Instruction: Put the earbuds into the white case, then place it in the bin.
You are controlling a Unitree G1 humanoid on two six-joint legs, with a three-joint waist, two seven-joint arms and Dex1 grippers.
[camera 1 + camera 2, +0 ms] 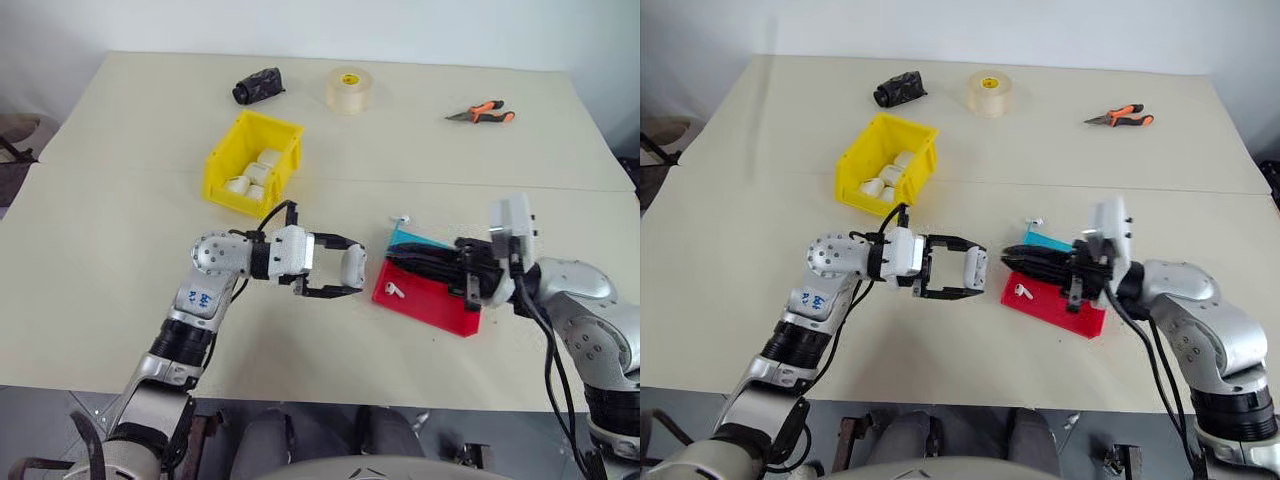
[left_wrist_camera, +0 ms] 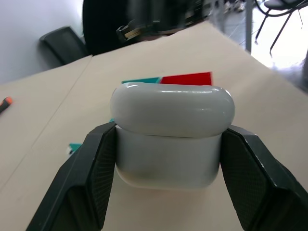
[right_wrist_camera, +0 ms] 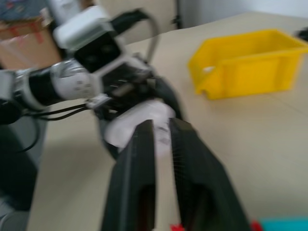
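My left end effector (image 1: 335, 272) pinching white case (image 1: 353, 267), lid up. My right end effector (image 1: 1018, 257) pressed together over red-and-blue tray (image 1: 440, 305). 1 earbud (image 1: 393, 290) in tray. Bin (image 1: 222, 172) beyond left end effector, bare counter (image 1: 120, 230) between.

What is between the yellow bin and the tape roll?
Nothing: bare table lies between the yellow bin and the tape roll, seen in the head views.
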